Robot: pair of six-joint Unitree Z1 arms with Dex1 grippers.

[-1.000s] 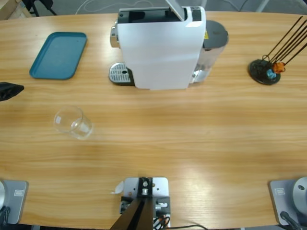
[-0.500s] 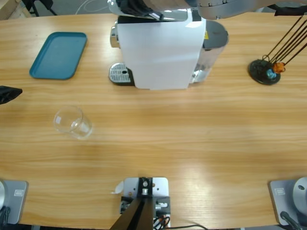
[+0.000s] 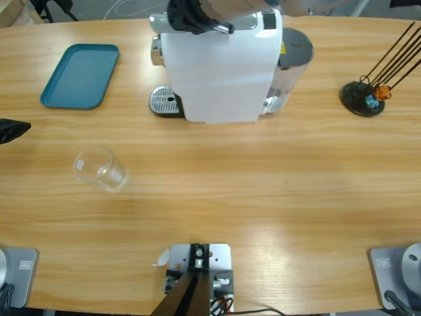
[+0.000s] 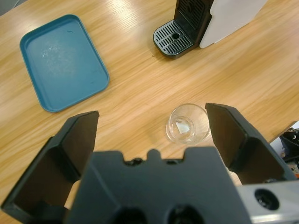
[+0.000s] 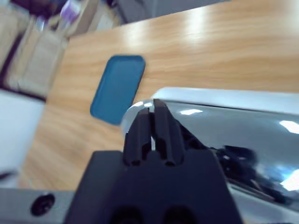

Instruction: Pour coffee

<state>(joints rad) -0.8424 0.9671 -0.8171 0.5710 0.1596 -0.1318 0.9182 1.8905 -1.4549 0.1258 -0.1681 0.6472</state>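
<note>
It looked like a robot test lab: a long wooden table (image 3: 263,197) carried only a coffee machine (image 3: 220,62), a teal tray (image 3: 80,75), a glass (image 3: 99,168) and a capsule stand (image 3: 365,95), with cables (image 3: 131,8) trailing on the floor behind.

High view: fixed overhead, facing straight down on the tabletop (image 3: 263,197). Left wrist view: raised, angled down, sharing the teal tray (image 4: 63,60), glass (image 4: 188,123) and coffee machine (image 3: 220,62). Right wrist view: close above the machine's silver top, tray beyond.
</note>
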